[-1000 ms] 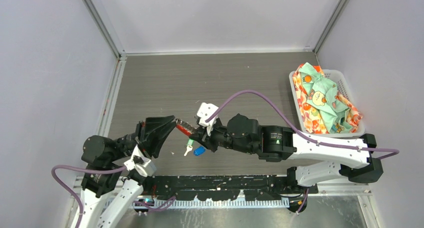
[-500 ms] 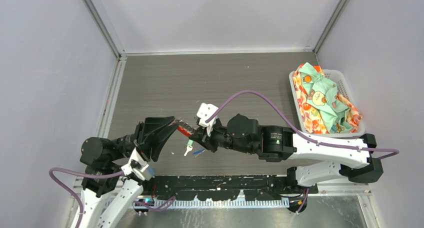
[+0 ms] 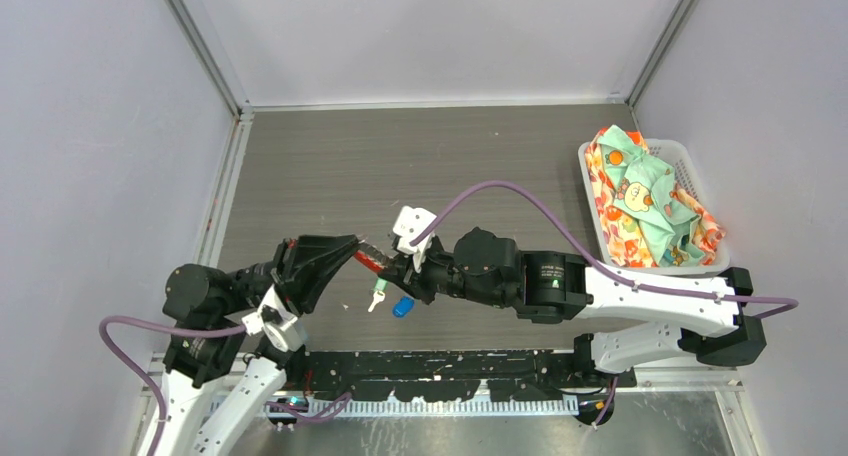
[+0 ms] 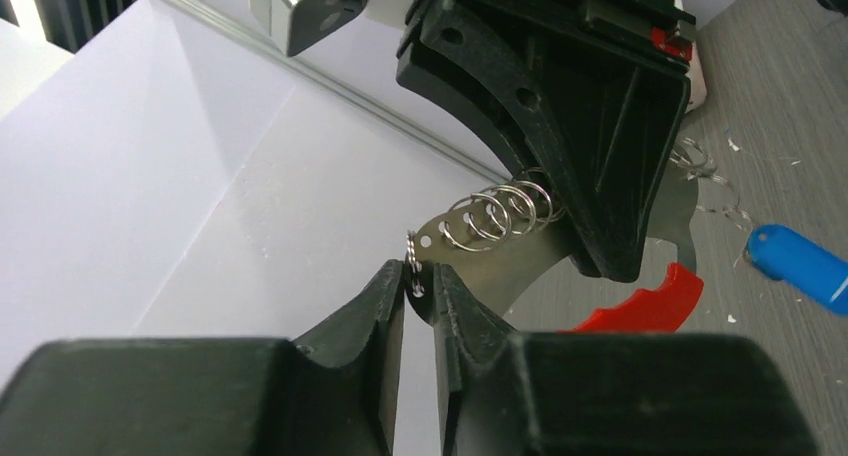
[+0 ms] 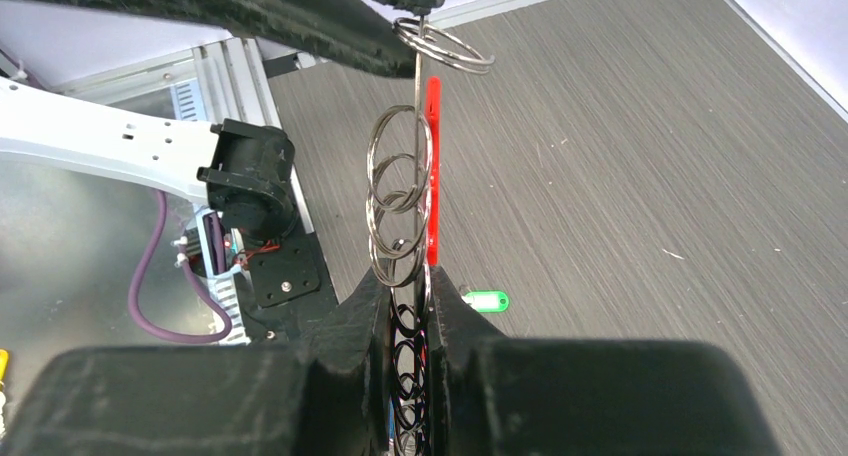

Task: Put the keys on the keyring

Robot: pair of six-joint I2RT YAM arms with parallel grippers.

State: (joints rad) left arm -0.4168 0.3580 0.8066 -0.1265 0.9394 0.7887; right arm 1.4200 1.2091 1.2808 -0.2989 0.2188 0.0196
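Above the desk (image 3: 450,156), the keyring (image 3: 368,258) spans left gripper (image 3: 351,243) to right gripper (image 3: 392,269) along its long axis. Both clamp it, the left apparently by the end ring. Green key (image 3: 376,298) and blue key (image 3: 402,307) lie beneath the keyring, nearer the right gripper.

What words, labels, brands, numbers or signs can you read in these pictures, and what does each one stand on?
No text can be read anywhere.
Green key tag: its white label window looks blank, but it is too small to be sure.
Blue key tag: no lettering shows.
Patterned cloth in the basket: cartoon prints only, no legible words.
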